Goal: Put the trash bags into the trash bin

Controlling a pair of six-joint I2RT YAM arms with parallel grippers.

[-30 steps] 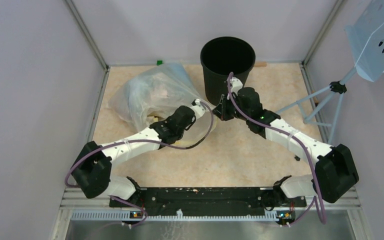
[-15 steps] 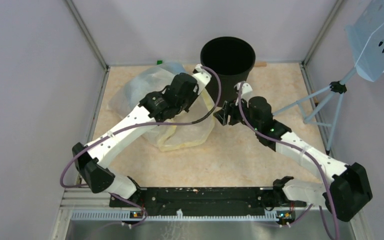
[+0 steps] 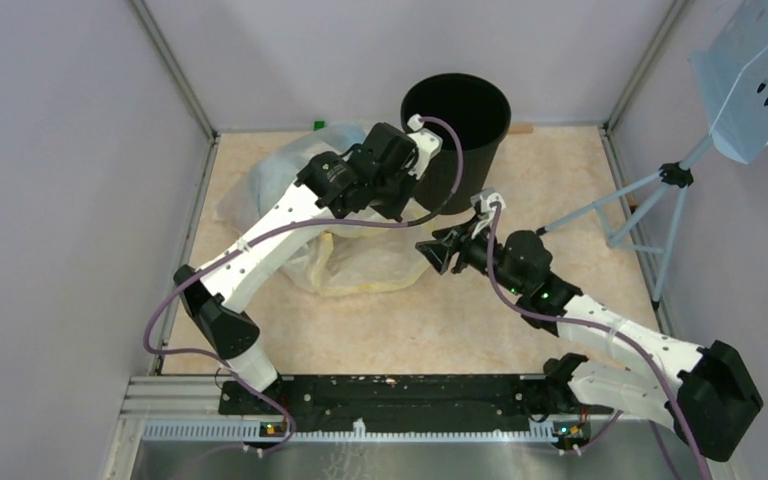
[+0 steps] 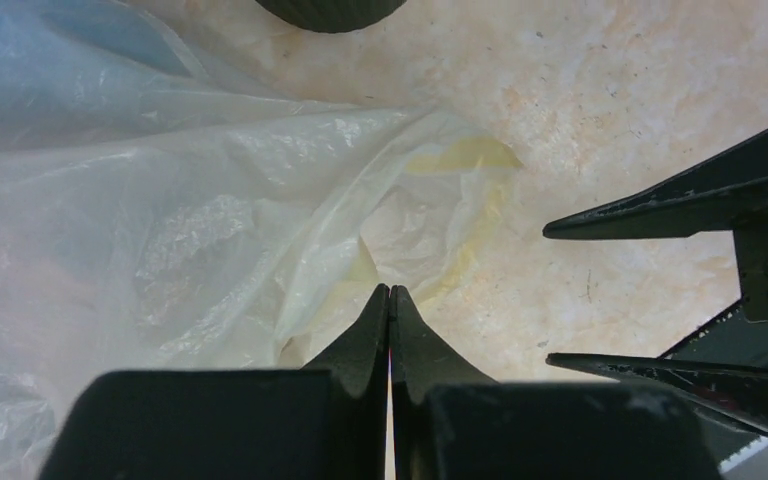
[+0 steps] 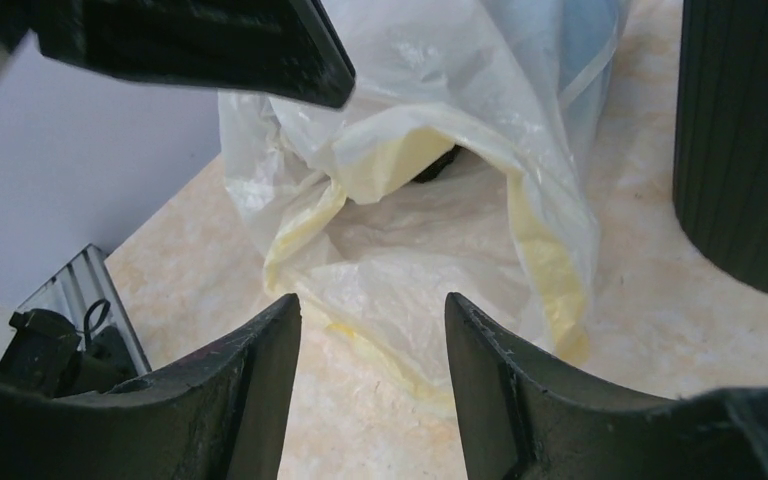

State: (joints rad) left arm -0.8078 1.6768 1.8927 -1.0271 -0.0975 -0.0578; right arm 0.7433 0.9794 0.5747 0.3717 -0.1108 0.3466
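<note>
— Status on the bags [image 3: 355, 262]?
— Lay crumpled on the table [image 3: 560, 180] just left of the bin [image 3: 480, 155], none inside. Left gripper [image 4: 390, 292] was shut above the film, nothing between its tips. Right gripper [image 5: 372, 305] sat raised, jaws apart, facing the bag mouth.
— Step?
— Pickup, I reckoned. Next move needed the left gripper to open and take hold of the bag, w/ right helping.
</note>
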